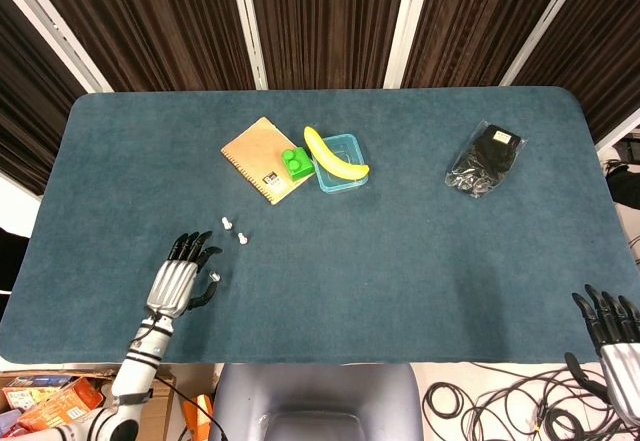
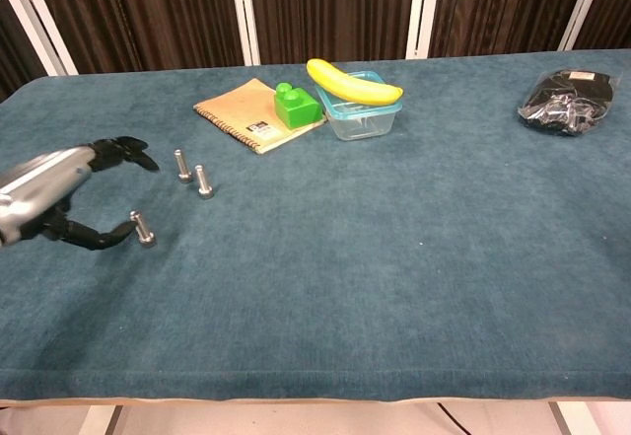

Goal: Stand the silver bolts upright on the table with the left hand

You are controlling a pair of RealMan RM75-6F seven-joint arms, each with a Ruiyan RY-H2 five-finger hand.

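Three silver bolts stand upright on the blue table (image 1: 400, 251). Two of them (image 2: 181, 165) (image 2: 203, 181) are side by side near the notebook, seen from the head view as bolt (image 1: 227, 223) and bolt (image 1: 242, 237). The third bolt (image 2: 143, 230) (image 1: 214, 279) stands closer to the front edge. My left hand (image 2: 54, 198) (image 1: 175, 279) hovers just left of this third bolt with fingers spread, the thumb tip close beside it, holding nothing. My right hand (image 1: 612, 336) hangs off the table's front right corner, fingers apart and empty.
A tan notebook (image 2: 258, 116) lies behind the bolts, with a green block (image 2: 297, 106) on its corner. A banana (image 2: 353, 81) rests across a clear container (image 2: 360, 119). A black bag (image 2: 570, 98) lies at the far right. Cables (image 1: 480, 406) cover the floor.
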